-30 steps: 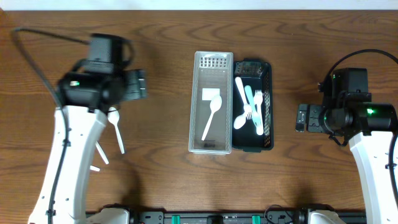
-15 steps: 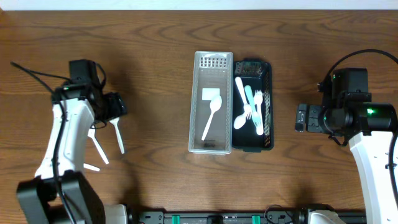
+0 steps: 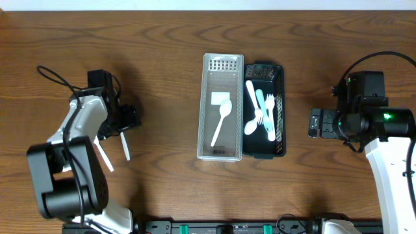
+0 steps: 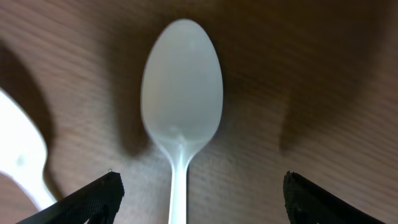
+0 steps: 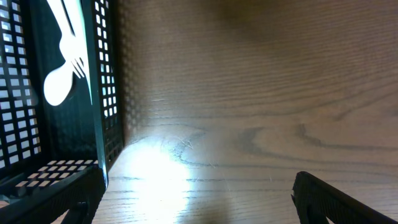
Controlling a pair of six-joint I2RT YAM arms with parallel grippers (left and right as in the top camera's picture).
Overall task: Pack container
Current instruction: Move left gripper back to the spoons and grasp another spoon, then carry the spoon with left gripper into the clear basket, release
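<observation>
A clear container (image 3: 208, 151) at the table's middle holds one white spoon (image 3: 221, 121). Beside it on the right, a black mesh tray (image 3: 280, 104) holds several white and pale blue forks and spoons (image 3: 260, 112). My left gripper (image 3: 128, 117) is open, low over a loose white spoon (image 3: 123, 143) on the table at the left. In the left wrist view the spoon's bowl (image 4: 181, 102) lies between my open fingers (image 4: 199, 196), and its handle runs toward the camera. My right gripper (image 3: 314, 123) is open and empty over bare wood, right of the tray (image 5: 62, 87).
Two more white utensils lie left of the spoon: one (image 3: 104, 156) by the left arm, and another shows at the left edge of the left wrist view (image 4: 22, 155). A dark cable (image 3: 55, 75) loops behind the left arm.
The left arm has swung down, bringing its gripper low over the loose white spoon. The right arm has not moved.
</observation>
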